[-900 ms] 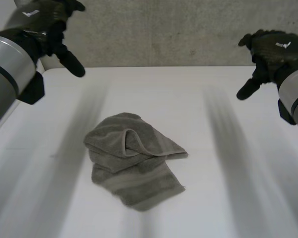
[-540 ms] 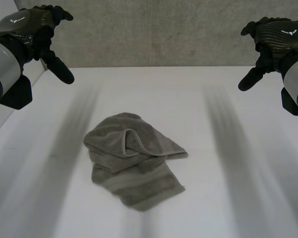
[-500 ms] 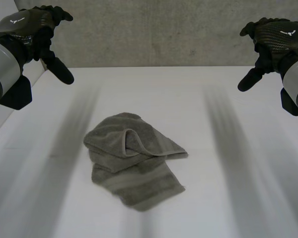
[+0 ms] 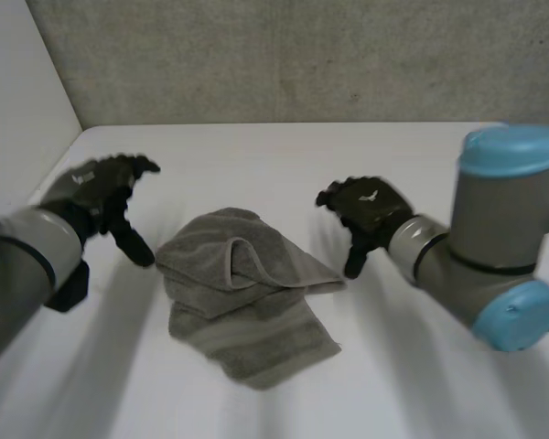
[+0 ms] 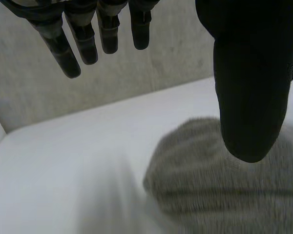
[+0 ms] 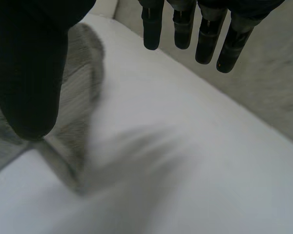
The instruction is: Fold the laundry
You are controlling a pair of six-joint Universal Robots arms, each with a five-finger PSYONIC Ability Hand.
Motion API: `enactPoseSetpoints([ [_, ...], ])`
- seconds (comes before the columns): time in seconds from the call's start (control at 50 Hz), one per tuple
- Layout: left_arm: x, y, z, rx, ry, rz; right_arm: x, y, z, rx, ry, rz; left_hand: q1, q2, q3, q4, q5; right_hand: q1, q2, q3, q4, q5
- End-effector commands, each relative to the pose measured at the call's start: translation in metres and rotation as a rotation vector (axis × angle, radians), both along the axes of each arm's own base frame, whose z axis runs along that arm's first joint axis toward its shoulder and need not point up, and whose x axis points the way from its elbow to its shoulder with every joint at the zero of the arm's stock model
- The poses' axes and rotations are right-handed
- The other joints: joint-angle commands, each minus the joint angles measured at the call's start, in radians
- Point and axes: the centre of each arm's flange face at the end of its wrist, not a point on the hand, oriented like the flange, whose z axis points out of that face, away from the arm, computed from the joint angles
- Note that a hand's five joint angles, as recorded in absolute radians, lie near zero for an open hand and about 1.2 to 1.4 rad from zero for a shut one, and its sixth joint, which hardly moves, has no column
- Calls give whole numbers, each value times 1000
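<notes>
- Left hand (image 4: 99,194): fingers (image 5: 68,53) straight and spread, thumb (image 5: 246,97) held wide of them. It is an open hand with nothing in it.
- Right hand (image 4: 366,212): fingers (image 6: 210,39) also straight and apart and the thumb (image 6: 29,83) stuck out, so it is open and empty too.
- The towel (image 4: 242,293) lies between the two hands. From the left thumb it sits just beside and inward; from the right thumb it sits inward too, with a narrow strip of bare table (image 4: 421,384) between.
- Neither hand seems to touch the towel; how high each is above it I cannot tell.
- Which is nearer is a close call. The left thumb looks just off the towel's far-left edge, and the right thumb is near the pointed tip of the flap (image 4: 284,265).
- The towel's long axis runs from its far-left end, by the left hand, down to its near-right corner, slanting across the table.
- My guess is that the next move depends on each hand reaching inward to an edge on its own side.
- The towel is grey-green terry, soft and thick, and crumpled rather than flat. One flap is doubled over the top with a curled lip, and a woven band (image 4: 256,343) crosses the near end.
- The table around the towel is smooth and white; behind it stands a rough grey wall (image 4: 302,55).
</notes>
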Motion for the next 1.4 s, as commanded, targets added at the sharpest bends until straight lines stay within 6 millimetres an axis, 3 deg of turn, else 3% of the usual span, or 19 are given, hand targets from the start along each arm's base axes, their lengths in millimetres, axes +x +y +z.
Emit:
enactPoseSetpoints([
  [0.02, -6, -2, -53, 50, -27, -12, 25, -2, -45, 36, -50, 31, 12, 15, 13, 15, 11, 60, 47, 59, 39, 42],
  [0.16, -17, -5, -78, 76, -52, -47, 38, -4, -65, 7, -61, 55, 29, 32, 31, 32, 29, 353, 340, 352, 332, 335],
  [0.2, -25, -6, -88, 66, -54, -60, 40, -6, -65, -10, -70, 56, 120, 123, 121, 123, 119, 577, 564, 576, 556, 559],
  [0.24, -27, -9, -91, 54, -51, -61, 41, -9, -56, -43, -89, 52, 277, 280, 279, 280, 277, 1184, 1171, 1183, 1163, 1166],
  [0.26, -29, -13, -91, 30, -43, -63, 41, -9, -55, -43, -89, 52, 599, 602, 600, 602, 598, 1187, 1173, 1185, 1165, 1169],
  [0.28, -29, -13, -91, 30, -43, -63, 40, -11, -47, -60, -97, 47, 602, 605, 603, 605, 601, 1187, 1173, 1185, 1165, 1169],
  [0.3, -32, -17, -88, -3, -35, -68, 38, -10, -31, -87, -115, 46, 1018, 1020, 1019, 1020, 1017, 1187, 1173, 1185, 1165, 1169],
  [0.32, -35, -22, -81, -51, -34, -74, 37, -10, -30, -87, -115, 46, 1175, 1178, 1177, 1178, 1175, 1187, 1173, 1185, 1165, 1169],
  [0.36, -38, -28, -72, -110, -43, -83, 32, -4, 13, -174, -153, 50, 1177, 1180, 1178, 1180, 1176, 1187, 1173, 1185, 1165, 1169],
  [0.42, -48, -39, -49, -238, -84, -107, 27, -3, 31, -214, -159, 43, 1177, 1180, 1178, 1180, 1176, 1187, 1173, 1185, 1165, 1169],
  [0.56, -69, -64, -16, -415, -139, -171, -51, -18, 79, -354, -30, -120, 1177, 1180, 1178, 1180, 1176, 1187, 1173, 1185, 1165, 1169],
  [0.68, -98, -84, -27, -445, -111, -341, -77, 1, 70, -338, 94, -138, 1177, 1180, 1178, 1180, 1176, 1187, 1173, 1185, 1165, 1169],
  [0.9, -123, -114, -58, -435, -96, -406, -85, 15, 52, -306, 124, -137, 1177, 1180, 1178, 1180, 1176, 1187, 1173, 1185, 1165, 1169],
  [0.94, -123, -110, -61, -411, -101, -411, -87, 11, 53, -320, 121, -150, 928, 931, 929, 931, 927, 1187, 1173, 1185, 1165, 1169],
  [0.98, -119, -98, -63, -363, -118, -422, -91, 5, 54, -336, 118, -172, 258, 261, 259, 261, 257, 1187, 1173, 1185, 1165, 1169],
  [1.1, -109, -72, -41, -334, -122, -405, -102, -18, 46, -330, 125, -221, 232, 235, 233, 235, 231, 1187, 1173, 1185, 1165, 1169],
  [1.24, -86, -19, -12, -278, -119, -254, -103, -41, 27, -292, 129, -250, 235, 238, 236, 238, 234, 1187, 1173, 1185, 1165, 1169],
  [1.36, -81, 16, -10, -244, -95, -218, -104, -52, 19, -284, 142, -277, 247, 250, 248, 250, 246, 1187, 1173, 1185, 1165, 1169],
  [1.4, -85, 46, -18, -211, -97, -268, -104, -52, 19, -285, 142, -278, 250, 253, 251, 252, 249, 1187, 1173, 1185, 1165, 1169],
])
